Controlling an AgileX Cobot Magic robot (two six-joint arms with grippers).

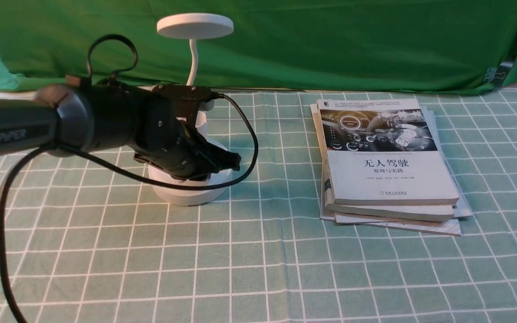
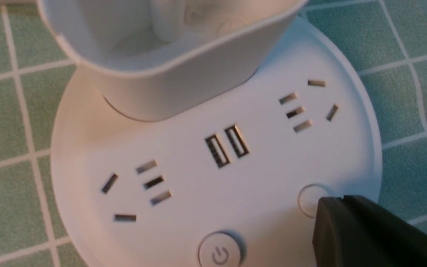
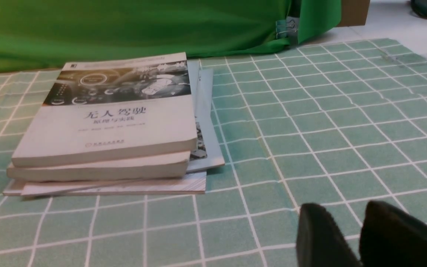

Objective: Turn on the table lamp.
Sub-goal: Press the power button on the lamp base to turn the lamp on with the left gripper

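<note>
Lamp unlit, press pending.
I am holding my left pincer, tips together, at the right round button; the power-symbol button is waiting untouched.

White lamp, green (white-gridded) tablecloth.

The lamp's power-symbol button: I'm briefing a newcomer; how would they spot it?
Find the white table lamp left of the book stack. On its round base, near the rim, sit two round buttons. Only the power button bears a symbol; the plain button has none.
</note>
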